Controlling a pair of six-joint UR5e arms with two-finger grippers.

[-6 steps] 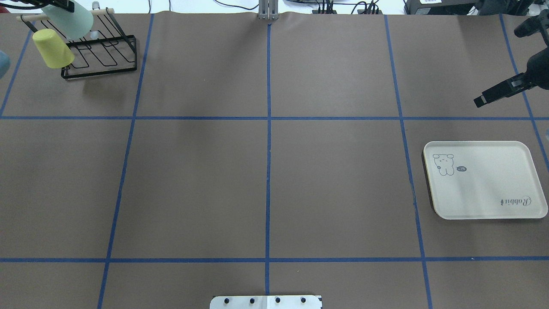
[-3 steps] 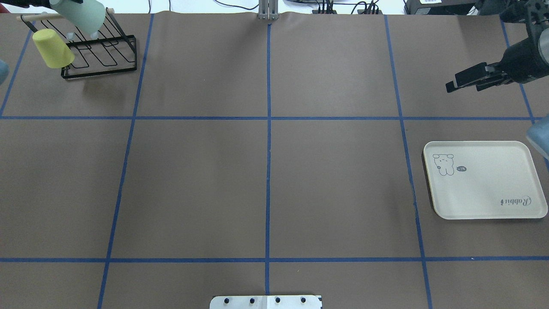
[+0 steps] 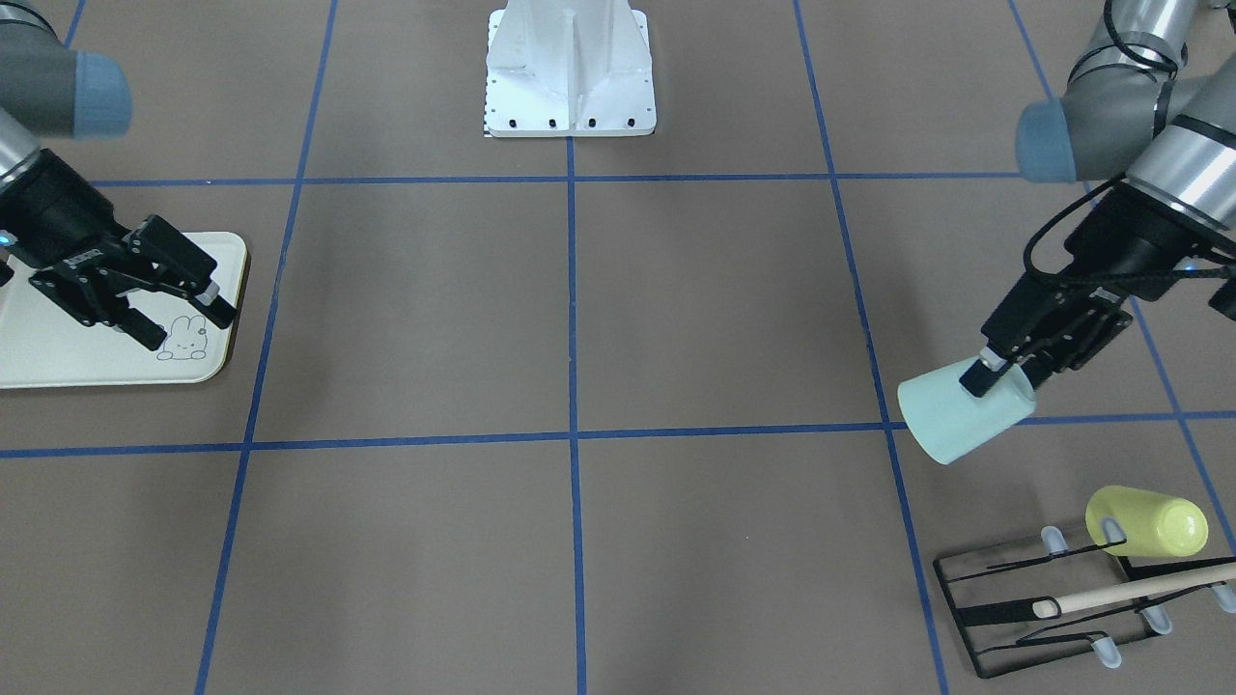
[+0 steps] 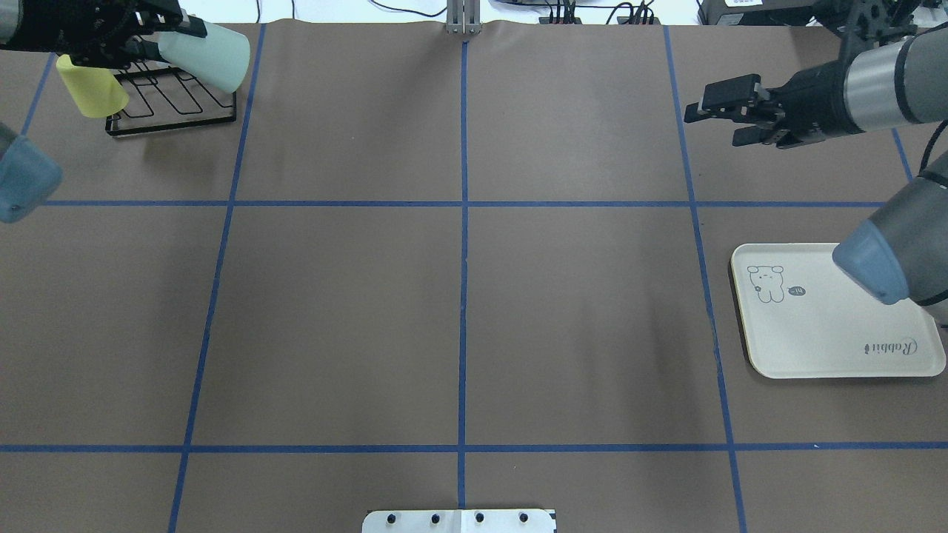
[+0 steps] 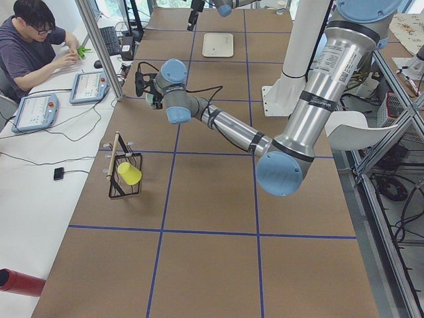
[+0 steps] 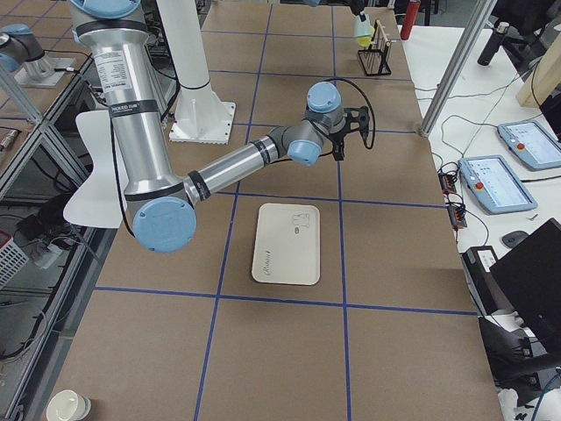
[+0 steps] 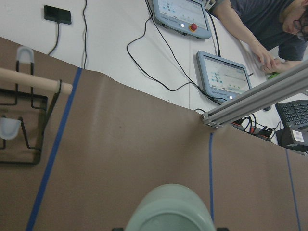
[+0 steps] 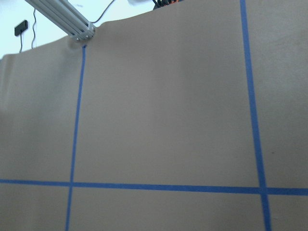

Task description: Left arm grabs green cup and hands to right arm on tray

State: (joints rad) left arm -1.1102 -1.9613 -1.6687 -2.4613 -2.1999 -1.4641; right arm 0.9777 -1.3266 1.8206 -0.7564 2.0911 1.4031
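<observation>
My left gripper (image 4: 169, 41) is shut on the pale mint-green cup (image 4: 209, 62) and holds it tilted in the air, just right of the rack at the table's far left corner. The front view shows the same grip (image 3: 999, 372) at one end of the cup (image 3: 956, 420). The cup's rounded end fills the bottom of the left wrist view (image 7: 171, 209). My right gripper (image 4: 712, 126) is open and empty, in the air over the far right of the table, pointing toward the middle. The cream Rabbit tray (image 4: 807, 333) lies flat at the right, partly covered by my right arm.
A yellow-green cup (image 4: 92, 89) hangs on the black wire rack (image 4: 178, 111) with a wooden rod at the far left corner. The robot base (image 3: 570, 68) stands at the near middle edge. An operator (image 5: 33, 40) sits beyond the table's far edge.
My left gripper has carried the green cup to the right, off the rack. My right arm has swung in from the right edge toward the middle, its gripper still open.
</observation>
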